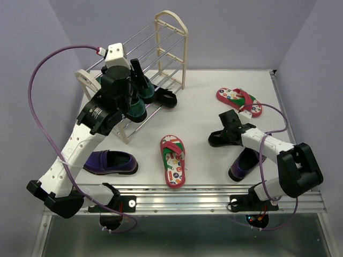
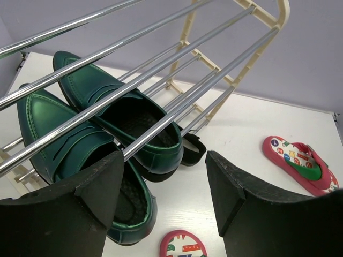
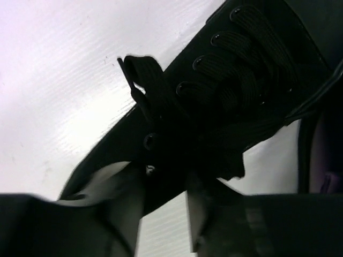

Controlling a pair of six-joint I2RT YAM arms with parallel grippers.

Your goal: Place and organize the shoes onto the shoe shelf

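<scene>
The shoe shelf [image 1: 171,33] stands at the back left, and two dark green shoes [image 1: 137,107] rest on its rods. My left gripper [image 1: 138,80] hovers over them, open and holding nothing. In the left wrist view the gripper [image 2: 165,160] frames bare table, with the green shoes [image 2: 123,115] under the rods [image 2: 214,75] to its left. A black shoe [image 1: 167,99] lies on the shelf's rods. My right gripper [image 1: 224,133] is down on a black lace-up shoe [image 1: 216,141]. Seen from the right wrist, its fingers [image 3: 128,198] clasp the shoe [image 3: 241,80] near its opening.
One red flip-flop [image 1: 172,160] lies at front centre, another [image 1: 238,100] at back right. A purple loafer [image 1: 110,162] sits beside the left arm. A second purple loafer [image 1: 244,163] lies under the right forearm. Purple cables loop off both arms.
</scene>
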